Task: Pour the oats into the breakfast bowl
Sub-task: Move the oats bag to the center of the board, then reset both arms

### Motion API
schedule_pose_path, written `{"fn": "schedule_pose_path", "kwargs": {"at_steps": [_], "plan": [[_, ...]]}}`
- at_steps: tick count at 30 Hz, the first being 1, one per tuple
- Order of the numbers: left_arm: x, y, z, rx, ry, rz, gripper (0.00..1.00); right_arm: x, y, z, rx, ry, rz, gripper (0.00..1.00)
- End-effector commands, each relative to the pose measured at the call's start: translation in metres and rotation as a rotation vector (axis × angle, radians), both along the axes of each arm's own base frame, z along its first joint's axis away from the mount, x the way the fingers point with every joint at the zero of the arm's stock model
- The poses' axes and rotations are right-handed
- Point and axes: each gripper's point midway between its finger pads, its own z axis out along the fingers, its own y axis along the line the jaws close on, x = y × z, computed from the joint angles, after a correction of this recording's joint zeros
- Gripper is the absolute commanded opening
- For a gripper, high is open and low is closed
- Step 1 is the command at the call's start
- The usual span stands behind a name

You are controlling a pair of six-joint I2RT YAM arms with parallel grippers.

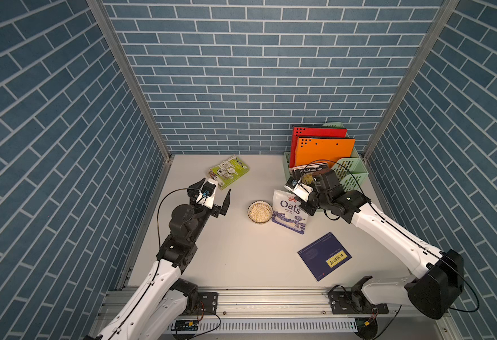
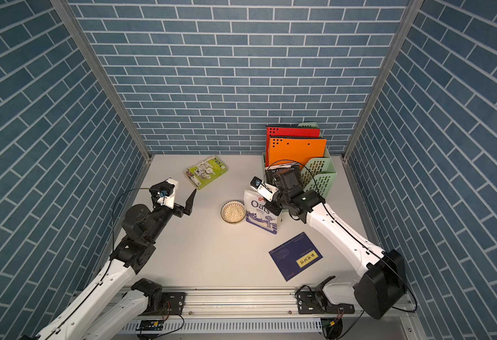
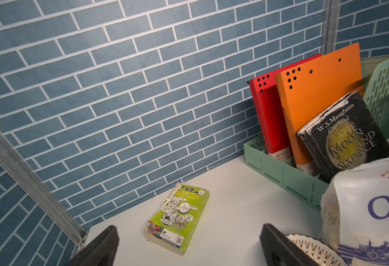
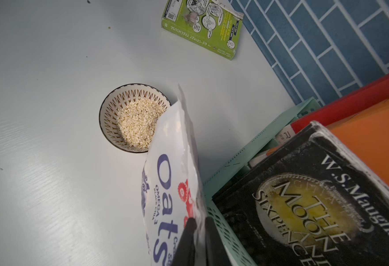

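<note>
The breakfast bowl (image 1: 260,212) (image 2: 233,212) sits mid-table, patterned, with a heap of pale oats (image 4: 138,122) inside it. Right beside it, on its right, the white "Oats" pouch (image 1: 289,216) (image 4: 165,184) stands upright on the table, its top corner leaning over the bowl's rim. My right gripper (image 4: 200,220) (image 1: 302,201) has a finger on each side of the pouch's top edge, a narrow gap apart; whether they still pinch it does not show. My left gripper (image 1: 215,186) (image 3: 188,226) hangs wide open and empty, left of the bowl and clear of it.
A green-covered book (image 1: 229,172) lies at the back, just beyond my left gripper. A mint file rack (image 1: 353,173) with red and orange folders (image 1: 323,150) and a black paperback (image 1: 309,170) stands right behind the pouch. A dark blue booklet (image 1: 325,256) lies front right.
</note>
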Motion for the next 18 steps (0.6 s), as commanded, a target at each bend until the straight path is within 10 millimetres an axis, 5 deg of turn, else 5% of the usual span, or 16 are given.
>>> {"fn": "schedule_pose_path", "kwargs": {"at_steps": [1, 4, 10, 15, 18], "plan": [[0.002, 0.022, 0.010, -0.041, -0.033, 0.120, 0.99, 0.011, 0.001, 0.016, 0.066, -0.051, -0.046, 0.28], [0.001, 0.032, 0.016, -0.059, -0.050, 0.169, 1.00, 0.010, -0.006, 0.024, 0.085, -0.053, -0.072, 0.44], [-0.004, 0.059, 0.026, -0.129, -0.089, 0.311, 1.00, 0.015, -0.048, 0.072, 0.209, -0.137, -0.252, 0.66], [-0.009, 0.077, 0.028, -0.191, -0.106, 0.406, 1.00, 0.016, -0.112, 0.098, 0.334, -0.216, -0.515, 0.83], [-0.012, 0.084, 0.027, -0.209, -0.108, 0.438, 1.00, 0.014, -0.158, 0.091, 0.356, -0.219, -0.687, 0.91]]}}
